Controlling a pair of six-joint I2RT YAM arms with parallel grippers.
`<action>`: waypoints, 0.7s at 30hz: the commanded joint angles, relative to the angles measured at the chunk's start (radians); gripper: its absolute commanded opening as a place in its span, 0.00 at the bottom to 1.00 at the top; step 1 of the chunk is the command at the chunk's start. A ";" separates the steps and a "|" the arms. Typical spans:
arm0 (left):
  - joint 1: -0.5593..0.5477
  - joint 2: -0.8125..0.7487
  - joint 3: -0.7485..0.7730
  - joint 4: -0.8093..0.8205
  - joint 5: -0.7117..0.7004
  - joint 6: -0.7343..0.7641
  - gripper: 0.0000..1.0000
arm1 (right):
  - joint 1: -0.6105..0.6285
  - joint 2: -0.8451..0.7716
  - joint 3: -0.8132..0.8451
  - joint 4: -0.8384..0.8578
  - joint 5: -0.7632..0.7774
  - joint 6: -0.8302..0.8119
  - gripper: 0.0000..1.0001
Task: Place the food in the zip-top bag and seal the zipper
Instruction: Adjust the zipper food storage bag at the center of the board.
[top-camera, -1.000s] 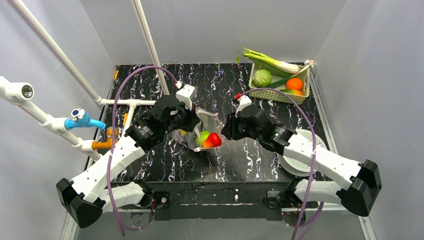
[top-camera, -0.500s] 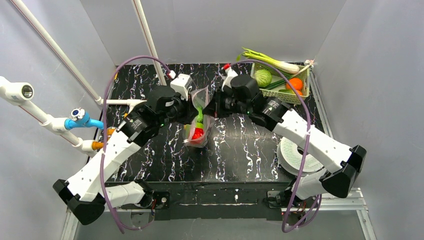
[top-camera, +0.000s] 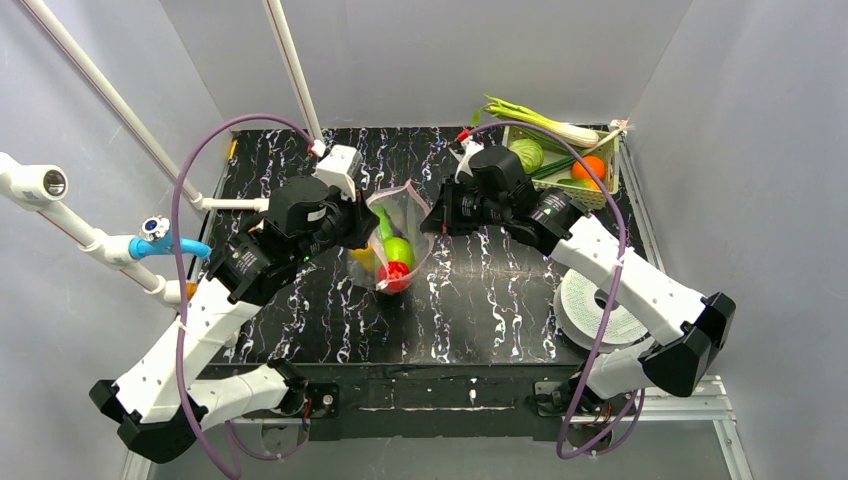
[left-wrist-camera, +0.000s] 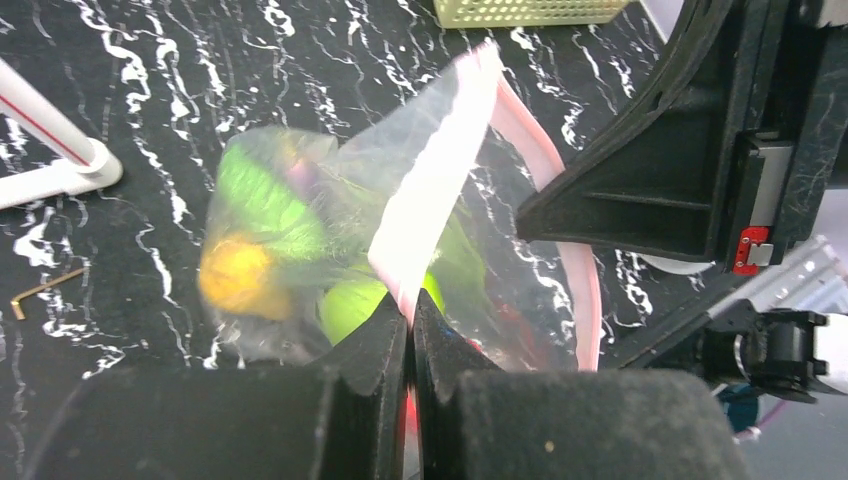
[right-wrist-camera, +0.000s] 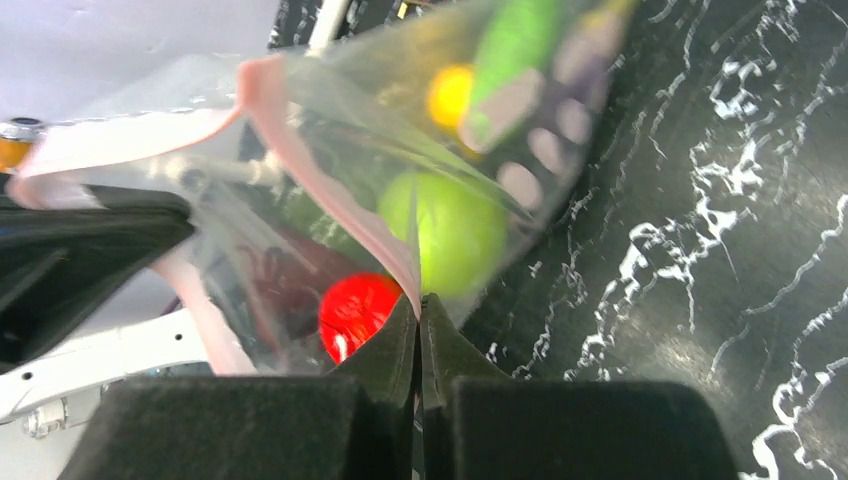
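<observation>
We hold the zip-top bag (top-camera: 398, 230) slung between our two sets of jaws. It is well apart from the mesh basket (top-camera: 553, 190), off to its left and nearer our bases in the top view. Our right jaws grip the middle of the bag's lip on the basket side, and our left jaws grip the middle of the lip facing away from the basket. In each wrist view the jaws are pinched fully together with the pink zipper (left-wrist-camera: 432, 190) strip caught between the tips, so both are clamped on the bag's top edge.

We judge that holding it by the two lips spreads the mouth open and lets the food (top-camera: 397, 250) settle down in the pouch. The food sits low in the bag: a red piece at the bottom, green ones above it, and a yellow one on the side away from the basket.

The two pink lips bow apart in an open loop, so the sealing is not yet done. We cannot tell whether the bag's bottom rests on the counter (top-camera: 480, 300). Next we would let go of a lip and grip the mouth anew at its corners to flatten it before pressing it shut.
</observation>
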 joint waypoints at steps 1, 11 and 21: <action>0.003 -0.017 0.060 0.012 -0.092 0.054 0.00 | -0.018 -0.026 -0.014 0.012 -0.041 -0.035 0.01; 0.004 0.062 -0.040 -0.053 -0.124 -0.027 0.00 | -0.034 0.006 -0.014 0.068 -0.093 -0.062 0.01; 0.003 0.095 0.101 -0.031 -0.069 0.061 0.00 | -0.037 0.024 -0.036 0.050 -0.090 -0.090 0.09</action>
